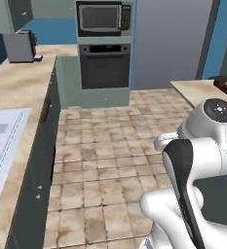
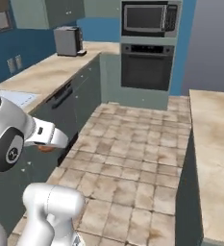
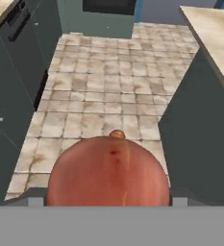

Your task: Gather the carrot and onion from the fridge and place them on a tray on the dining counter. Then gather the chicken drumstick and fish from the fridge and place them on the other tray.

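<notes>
The arm [image 1: 193, 180] is folded close over the base, its upper link rising from the shoulder and bending back so that the wrist sits low and points forward along the kitchen aisle. In the right base view the white hand [image 2: 46, 136] reaches out from the rounded elbow joint toward the dark cabinet fronts [image 2: 70, 115] on the left, and a small orange-brown shape just beneath it is probably the onion [image 3: 108, 170], though too little of it shows there to be sure. The hand view settles it: the onion, round and reddish-brown with its stem nub on top, sits right between the finger tips, and the gripper [image 3: 108, 199] holds it with its jaws spread wide around the bulb. Beyond it lies the tiled floor [image 3: 104, 96], with the dining counter [image 3: 214, 38] to the right and the oven [image 1: 105, 65] and microwave [image 1: 104, 18] stacked at the far end. A coffee machine stands on the left counter [image 1: 17, 97].
</notes>
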Robot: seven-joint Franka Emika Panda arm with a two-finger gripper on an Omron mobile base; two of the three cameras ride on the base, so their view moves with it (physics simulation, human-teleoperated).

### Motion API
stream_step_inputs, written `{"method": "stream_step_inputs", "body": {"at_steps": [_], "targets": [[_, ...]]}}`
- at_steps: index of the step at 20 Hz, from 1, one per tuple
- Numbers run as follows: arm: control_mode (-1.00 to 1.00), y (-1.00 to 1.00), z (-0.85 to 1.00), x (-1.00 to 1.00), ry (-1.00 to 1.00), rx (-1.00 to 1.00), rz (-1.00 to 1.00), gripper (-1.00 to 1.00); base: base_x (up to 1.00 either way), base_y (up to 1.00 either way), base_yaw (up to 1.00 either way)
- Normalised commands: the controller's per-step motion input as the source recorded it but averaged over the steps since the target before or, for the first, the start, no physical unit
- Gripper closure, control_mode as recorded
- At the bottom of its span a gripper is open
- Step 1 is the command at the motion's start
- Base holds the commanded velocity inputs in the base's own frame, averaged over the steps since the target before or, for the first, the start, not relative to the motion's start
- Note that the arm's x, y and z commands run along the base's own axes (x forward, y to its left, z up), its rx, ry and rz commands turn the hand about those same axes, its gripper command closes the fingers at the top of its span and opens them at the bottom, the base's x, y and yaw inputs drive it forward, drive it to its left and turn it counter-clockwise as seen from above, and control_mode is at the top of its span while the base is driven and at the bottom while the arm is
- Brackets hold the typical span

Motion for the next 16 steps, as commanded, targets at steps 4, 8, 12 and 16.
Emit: {"method": "stream_step_inputs", "body": {"at_steps": [4,8,12,16], "targets": [[1.00,0.00,0.00,0.00,0.00,0.00,0.00,1.00,0.82,0.50,-0.49],[1.00,0.00,0.00,0.00,0.00,0.00,0.00,1.00,0.82,0.51,-0.49],[1.00,0.00,0.00,0.00,0.00,0.00,0.00,1.00,0.82,0.50,-0.49],[1.00,0.00,0.00,0.00,0.00,0.00,0.00,1.00,0.80,0.50,-0.50]]}}
